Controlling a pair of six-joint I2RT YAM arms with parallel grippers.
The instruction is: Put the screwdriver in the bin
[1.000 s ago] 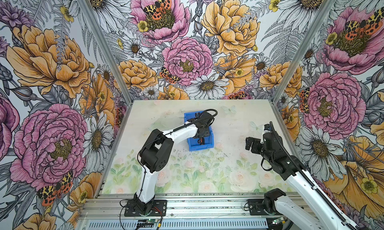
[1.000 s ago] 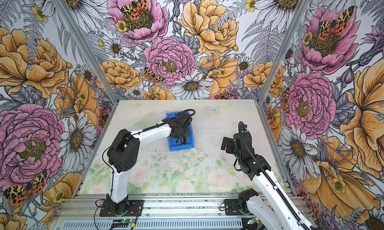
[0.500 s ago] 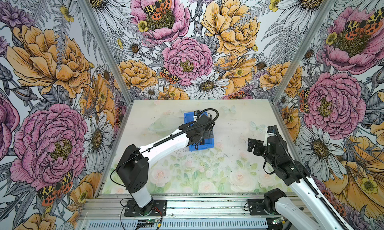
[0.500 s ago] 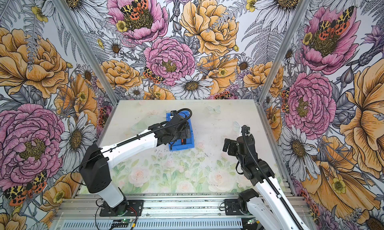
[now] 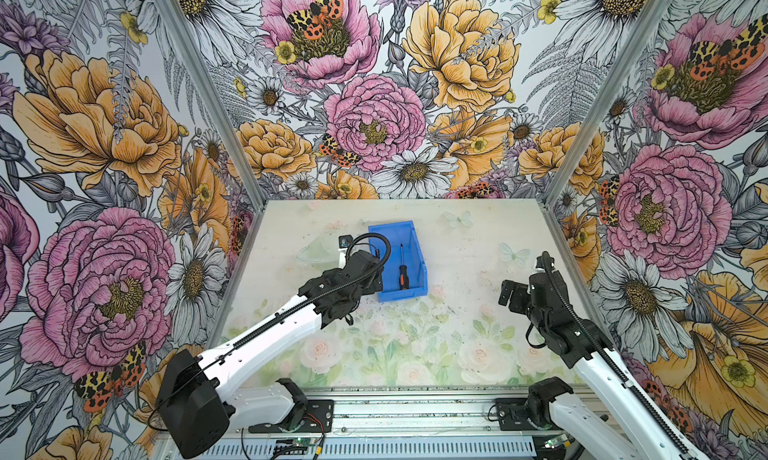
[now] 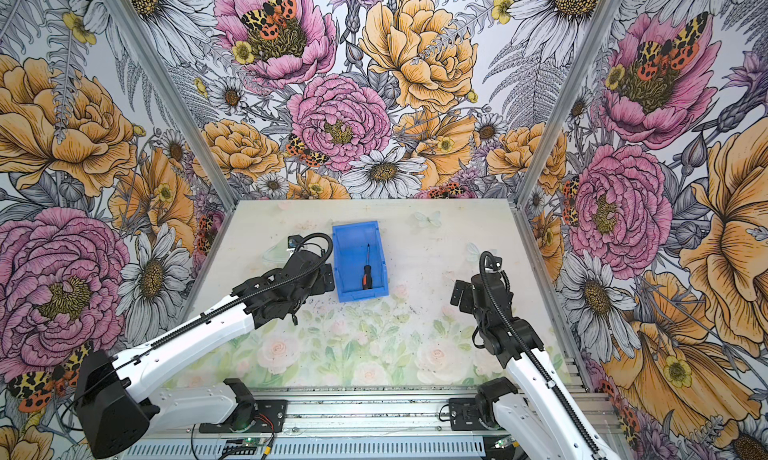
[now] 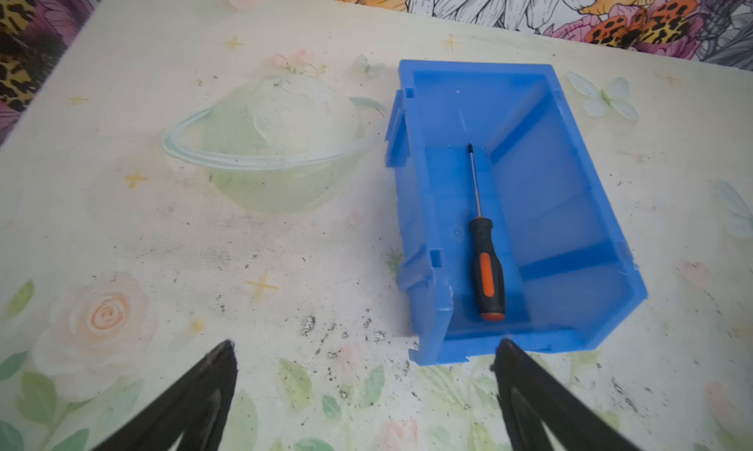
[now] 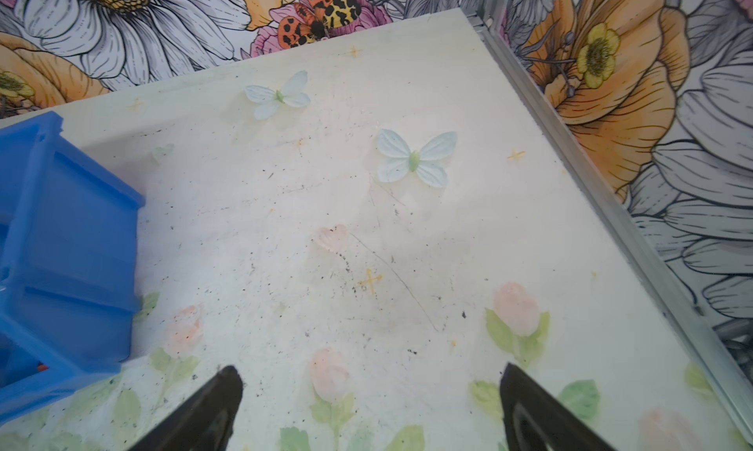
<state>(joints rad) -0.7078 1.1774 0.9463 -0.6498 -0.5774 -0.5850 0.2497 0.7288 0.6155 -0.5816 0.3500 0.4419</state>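
The screwdriver [image 5: 404,269] [image 6: 366,269], with a black-and-orange handle, lies flat on the floor of the blue bin [image 5: 390,228] [image 6: 355,228] at mid-table. In the left wrist view the screwdriver [image 7: 485,257] has its tip towards the bin's [image 7: 570,184] far wall and its handle by the low front wall. My left gripper [image 5: 374,280] [image 6: 326,277] [image 7: 366,343] is open and empty, just outside the bin's left wall near the front corner. My right gripper [image 5: 509,291] [image 6: 459,291] [image 8: 370,367] hangs open and empty over bare table to the right of the bin [image 8: 69,245].
A ringed planet is printed on the table top just left of the bin, beyond the left gripper. A metal frame rail [image 8: 611,208] edges the table on the right. Flowered walls close in three sides.
My left gripper opened and let go of the screwdriver, which now lies in the bin. The left arm drew back from over the bin to its left side. The right arm barely shifted.
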